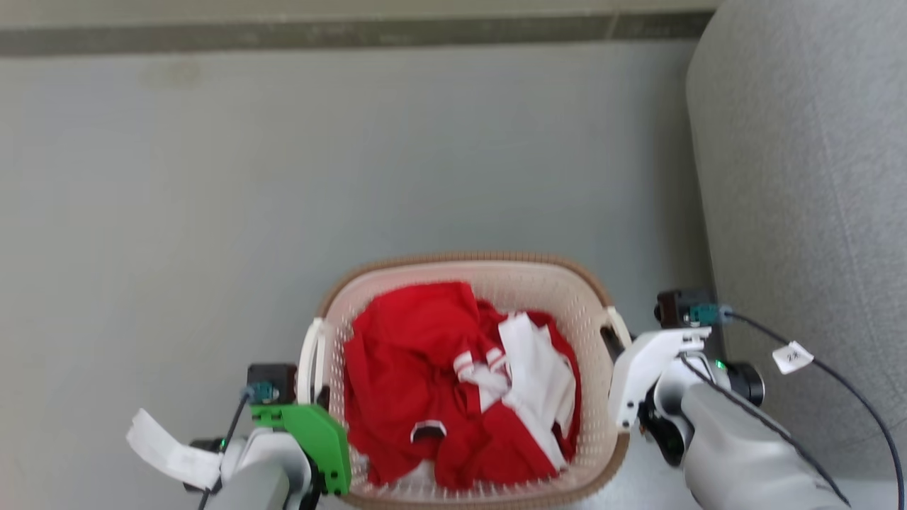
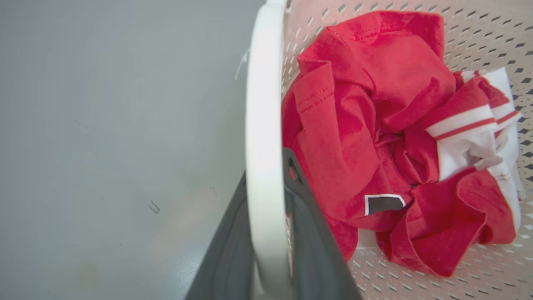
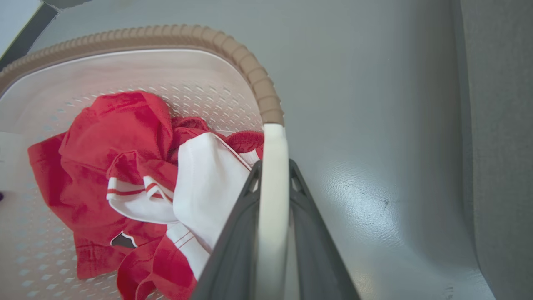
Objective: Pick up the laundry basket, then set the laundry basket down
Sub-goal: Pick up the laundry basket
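A: Where is the laundry basket (image 1: 468, 259)?

B: Lower centre of the head view, on or just over the grey floor (image 1: 283, 177); I cannot tell which. A grey fabric surface (image 1: 815, 177) fills the right edge of that frame.

A: What is in it?

B: Crumpled red and white clothes (image 1: 425, 368), piled across the middle.

A: And the left gripper (image 2: 268, 175)?

B: Its 2 dark fingers are pressed together on the white left handle (image 2: 262, 104), 1 finger on the inside next to the clothes and 1 on the outside.

A: The right gripper (image 3: 272, 166)?

B: The same. It pinches the white right handle (image 3: 272, 141) just below where the brown rim ends, with 1 finger on each side.

A: Is the basket tilted?

B: In the head view its rim looks roughly level.
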Controlling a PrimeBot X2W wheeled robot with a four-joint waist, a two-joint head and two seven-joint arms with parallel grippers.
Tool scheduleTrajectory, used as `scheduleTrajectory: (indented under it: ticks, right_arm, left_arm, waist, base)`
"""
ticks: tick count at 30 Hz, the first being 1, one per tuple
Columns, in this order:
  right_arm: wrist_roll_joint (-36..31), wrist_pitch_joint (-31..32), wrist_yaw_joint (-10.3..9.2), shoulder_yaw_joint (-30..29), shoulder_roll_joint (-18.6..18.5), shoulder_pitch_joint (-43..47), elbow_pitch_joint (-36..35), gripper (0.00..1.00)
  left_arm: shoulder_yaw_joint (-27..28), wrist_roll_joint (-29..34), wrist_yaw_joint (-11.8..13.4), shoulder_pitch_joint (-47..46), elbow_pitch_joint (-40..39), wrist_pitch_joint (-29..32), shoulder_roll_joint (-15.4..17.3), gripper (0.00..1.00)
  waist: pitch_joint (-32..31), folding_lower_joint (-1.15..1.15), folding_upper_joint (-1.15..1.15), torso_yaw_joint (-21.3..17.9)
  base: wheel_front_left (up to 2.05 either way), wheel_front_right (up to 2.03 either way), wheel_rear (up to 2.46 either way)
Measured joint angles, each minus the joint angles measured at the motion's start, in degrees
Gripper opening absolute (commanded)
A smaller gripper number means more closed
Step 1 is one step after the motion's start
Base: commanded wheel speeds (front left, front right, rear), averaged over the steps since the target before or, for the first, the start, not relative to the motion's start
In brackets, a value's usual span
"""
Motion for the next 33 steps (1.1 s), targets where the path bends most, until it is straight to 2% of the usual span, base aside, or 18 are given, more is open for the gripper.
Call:
scheduleTrajectory:
  ticks: [16, 19, 33]
  right_arm:
    - [5.39, 3.93, -0.02, 5.64, -0.12, 8.48, -0.58, 0.00]
    - [6.00, 4.11, -0.57, 6.44, -0.20, 8.48, -1.24, 0.00]
    - [8.70, 4.58, -2.56, 9.27, -0.53, 8.50, -2.82, 0.00]
  left_arm:
    - [-2.97, -3.48, 0.07, 7.96, 1.76, 2.34, 0.04, 0.00]
    - [-3.13, -3.79, 0.11, 8.06, 1.63, 2.48, 0.16, 0.00]
    - [-4.85, -5.79, 1.19, 8.08, 1.13, 2.52, 0.51, 0.00]
  waist:
    - [-12.79, 0.00, 0.00, 0.45]
    - [-14.41, 0.00, 0.00, 0.34]
    - [-15.57, 0.00, 0.00, 0.12]
  base:
    - [0.00, 0.00, 0.00]
    - [0.00, 0.00, 0.00]
    - [0.00, 0.00, 0.00]
